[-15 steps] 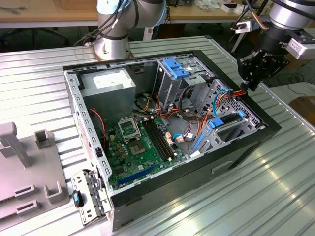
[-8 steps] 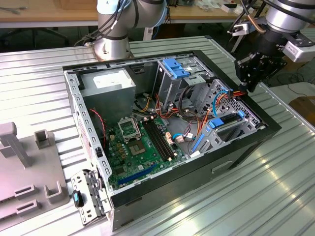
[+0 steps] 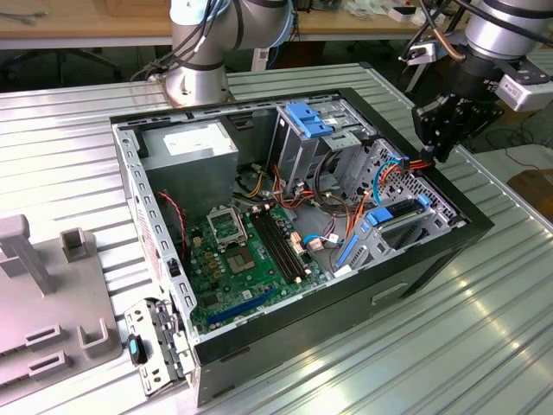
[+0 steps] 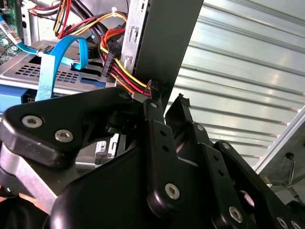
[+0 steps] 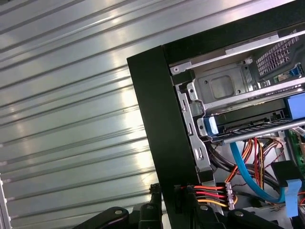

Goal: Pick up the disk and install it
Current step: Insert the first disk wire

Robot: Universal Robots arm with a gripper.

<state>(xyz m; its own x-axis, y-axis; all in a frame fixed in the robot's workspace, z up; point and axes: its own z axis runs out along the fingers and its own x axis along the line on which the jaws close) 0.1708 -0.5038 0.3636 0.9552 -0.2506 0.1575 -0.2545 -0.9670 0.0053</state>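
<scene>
The disk [image 3: 399, 220], a dark flat drive framed in bright blue, lies in the grey bay at the corner of the open computer case [image 3: 471, 220] nearest the exterior view's right. My black gripper [image 3: 435, 149] hangs just above that side wall, behind the disk. In both wrist views my gripper [image 4: 167, 102] [image 5: 169, 191] sits at the edge of the black wall, right where a bundle of red, yellow and black wires ends. That bundle leads to a black power connector [image 5: 228, 194] [image 4: 107, 62] inside the case.
A fixed blue bracket [image 3: 308, 118] tops the tall grey drive cage. The power supply [image 3: 190, 147], the motherboard [image 3: 246, 251] and a blue flat cable [image 4: 47, 71] crowd the case. A grey fixture [image 3: 43, 303] stands at the exterior view's left on the ribbed metal table [image 3: 484, 328].
</scene>
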